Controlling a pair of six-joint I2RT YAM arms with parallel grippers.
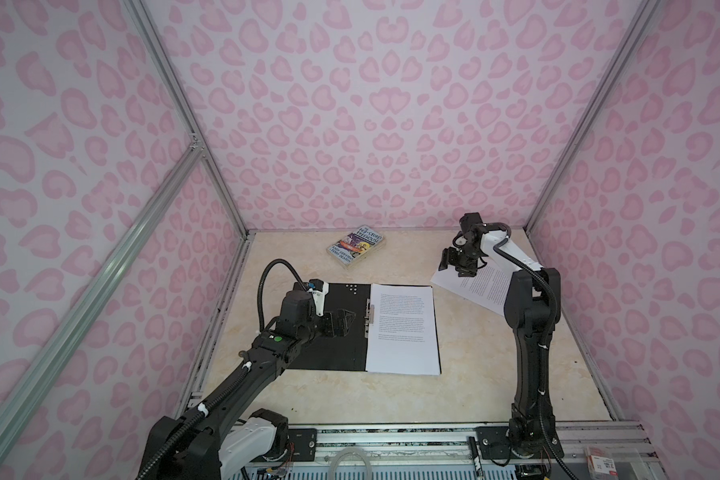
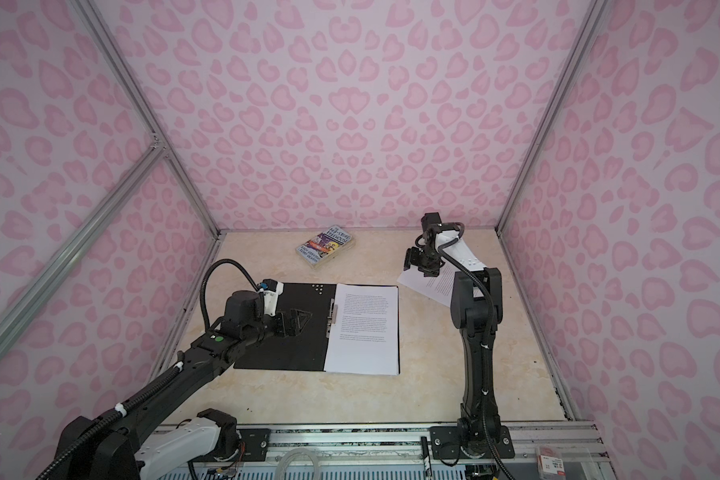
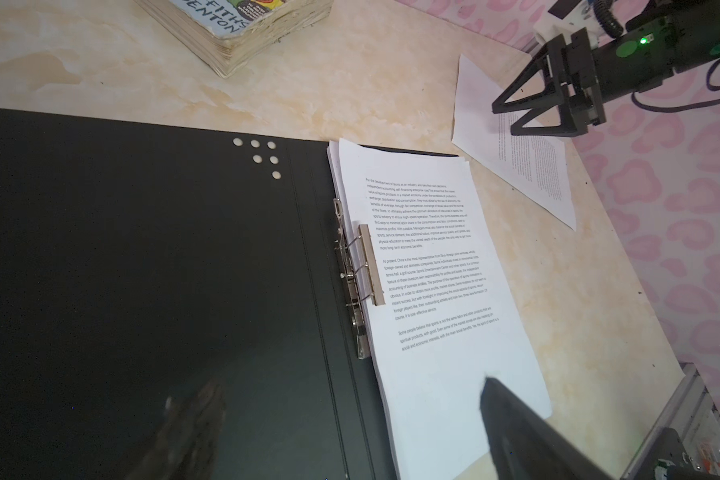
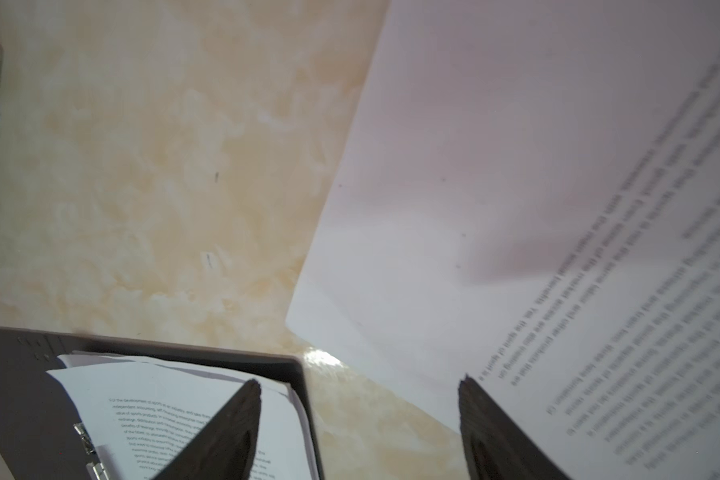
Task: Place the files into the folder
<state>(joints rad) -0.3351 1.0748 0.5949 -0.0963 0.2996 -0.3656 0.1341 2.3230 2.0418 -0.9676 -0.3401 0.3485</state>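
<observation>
Files (image 1: 404, 340) are stacked in the open folder (image 1: 329, 353); one sheet (image 1: 485, 291) is left out. Left gripper (image 1: 347, 323) and right gripper (image 1: 453, 269) are held with fingers apart.

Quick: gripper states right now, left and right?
Left gripper: open, empty, over the folder.
Right gripper: open, empty, above the loose sheet.

A colourful paperback book (image 1: 357, 248) lies flat on the marbled tabletop (image 1: 474, 374) near the pink-spotted back wall (image 1: 350, 104).
</observation>
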